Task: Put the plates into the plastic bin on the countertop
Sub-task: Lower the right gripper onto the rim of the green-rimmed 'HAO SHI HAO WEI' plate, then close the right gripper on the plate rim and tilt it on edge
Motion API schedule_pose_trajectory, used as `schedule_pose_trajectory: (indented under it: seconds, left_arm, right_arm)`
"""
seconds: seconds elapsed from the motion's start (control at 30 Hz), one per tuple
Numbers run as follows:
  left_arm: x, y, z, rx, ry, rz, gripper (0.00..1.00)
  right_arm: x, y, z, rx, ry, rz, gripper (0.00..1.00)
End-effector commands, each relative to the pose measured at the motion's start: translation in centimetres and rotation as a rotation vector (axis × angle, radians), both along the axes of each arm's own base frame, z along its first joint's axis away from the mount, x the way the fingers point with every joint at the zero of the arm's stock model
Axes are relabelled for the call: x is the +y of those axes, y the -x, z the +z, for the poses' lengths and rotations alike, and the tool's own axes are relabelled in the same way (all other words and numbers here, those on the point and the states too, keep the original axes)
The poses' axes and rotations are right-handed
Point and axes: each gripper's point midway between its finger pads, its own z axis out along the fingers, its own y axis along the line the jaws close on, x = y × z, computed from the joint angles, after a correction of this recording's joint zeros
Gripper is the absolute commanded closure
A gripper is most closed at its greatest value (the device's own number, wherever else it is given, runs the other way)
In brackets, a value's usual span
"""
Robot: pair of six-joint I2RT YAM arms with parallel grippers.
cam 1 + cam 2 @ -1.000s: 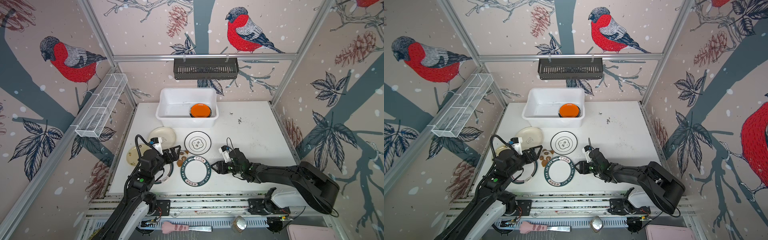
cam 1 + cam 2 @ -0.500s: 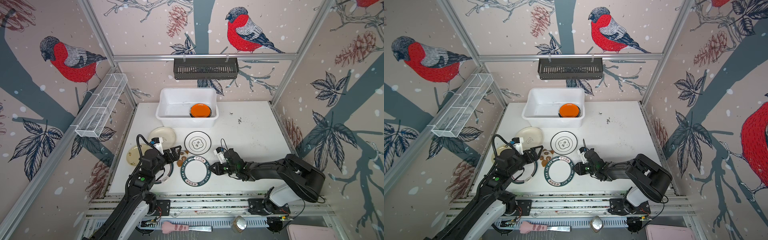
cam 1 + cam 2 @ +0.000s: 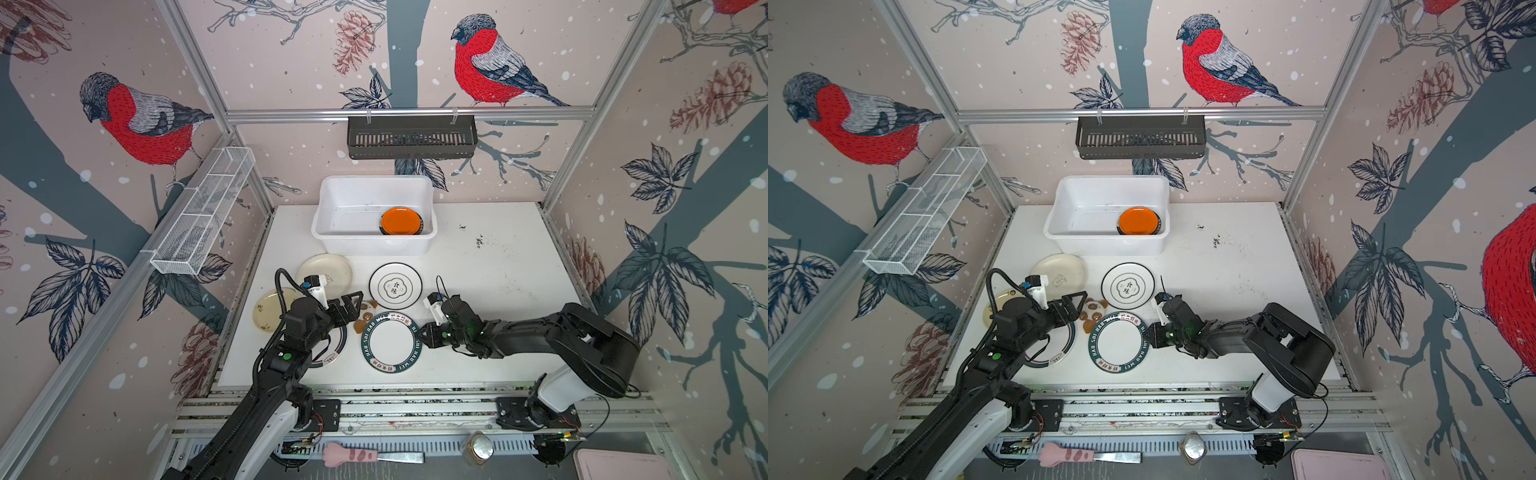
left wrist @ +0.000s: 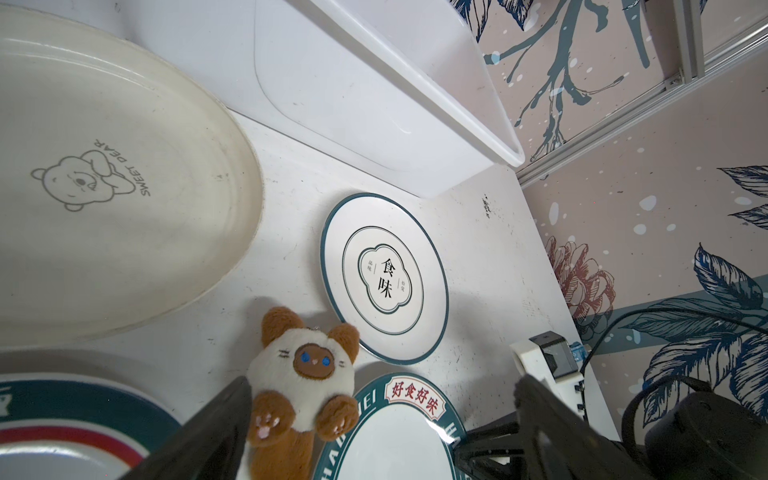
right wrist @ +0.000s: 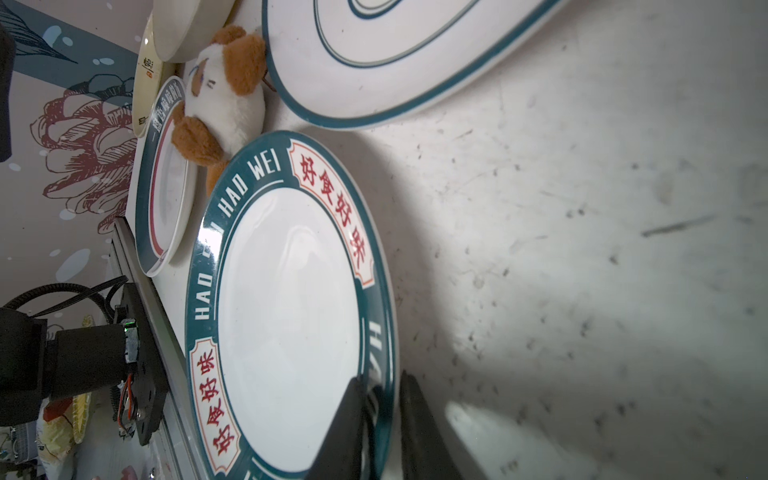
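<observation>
Our right gripper (image 5: 384,415) pinches the rim of the HAO WEI plate (image 5: 286,307), in front of the plastic bin (image 3: 370,245); our left gripper (image 3: 353,305) hangs spread by the plush toy (image 4: 303,374).

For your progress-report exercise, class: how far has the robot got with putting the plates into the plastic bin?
Done: an orange plate lies in the plastic bin, atop a dark plate. In hand: the right hand pinches the HAO WEI plate by its rim, flat on the countertop. To do: that one plus the bear plate, thin-rimmed plate, small cream plate and red-striped plate. The left hand is open, empty.
</observation>
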Motion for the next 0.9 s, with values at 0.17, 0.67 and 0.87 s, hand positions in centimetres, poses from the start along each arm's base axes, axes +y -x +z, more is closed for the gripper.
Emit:
schedule_pose_trajectory:
  seconds: [0.17,0.67,0.87]
  left_arm:
    - [0.1,-0.4,0.8,-0.049,-0.009,0.005,0.02]
    - [0.6,-0.5,0.0,-0.045,-0.052,0.020,0.02]
    - [0.6,-0.4,-0.3,-0.045,-0.063,0.015,0.02]
  right_arm:
    - [-0.9,-0.5,-1.1,0.027,0.078,-0.055,0.90]
    - [-3.3,-1.6,0.5,-0.016,0.137,-0.186,0.99]
    - [-4.5,-2.3,3.2,-0.084,0.120,-0.251,1.00]
